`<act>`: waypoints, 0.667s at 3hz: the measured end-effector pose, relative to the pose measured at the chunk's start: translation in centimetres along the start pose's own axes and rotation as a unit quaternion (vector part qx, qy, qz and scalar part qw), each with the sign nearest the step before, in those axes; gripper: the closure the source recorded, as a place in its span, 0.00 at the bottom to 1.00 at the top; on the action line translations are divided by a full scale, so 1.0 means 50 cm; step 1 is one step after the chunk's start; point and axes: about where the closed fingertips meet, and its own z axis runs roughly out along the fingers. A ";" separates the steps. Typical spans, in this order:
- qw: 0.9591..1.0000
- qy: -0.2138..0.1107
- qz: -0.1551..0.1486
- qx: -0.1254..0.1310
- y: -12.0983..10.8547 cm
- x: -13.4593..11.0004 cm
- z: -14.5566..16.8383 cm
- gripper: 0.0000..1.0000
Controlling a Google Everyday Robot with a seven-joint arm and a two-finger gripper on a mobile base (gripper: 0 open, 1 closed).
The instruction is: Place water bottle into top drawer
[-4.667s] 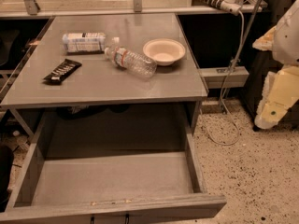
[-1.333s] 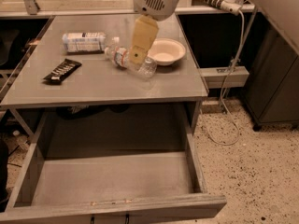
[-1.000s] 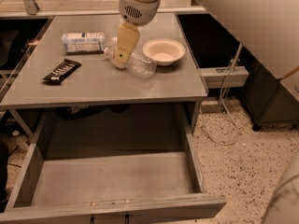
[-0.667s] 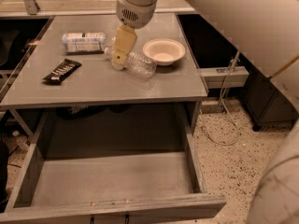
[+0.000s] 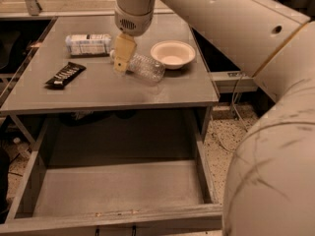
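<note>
The water bottle (image 5: 145, 68), clear ribbed plastic, lies on its side on the grey tabletop (image 5: 98, 90) just left of a white bowl. My gripper (image 5: 123, 54) hangs down from the large cream arm and sits above the bottle's left, neck end, covering the cap. The top drawer (image 5: 118, 187) is pulled wide open below the table's front edge, and its flat grey bottom is bare.
A bottle with a wide white-and-blue label (image 5: 88, 44) lies at the back left of the table. A dark snack bar (image 5: 65, 75) lies at the left. A white bowl (image 5: 173, 54) stands right of the water bottle. My arm fills the right side of the view.
My gripper has come in from the right, moved left over the water bottle and dropped toward its neck end. The bottle and the drawer have stayed in place.
</note>
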 end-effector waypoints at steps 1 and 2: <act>1.000 0.019 -0.007 0.003 -0.009 -0.002 0.046 0.00; 0.999 0.038 -0.009 -0.001 -0.020 0.007 0.093 0.00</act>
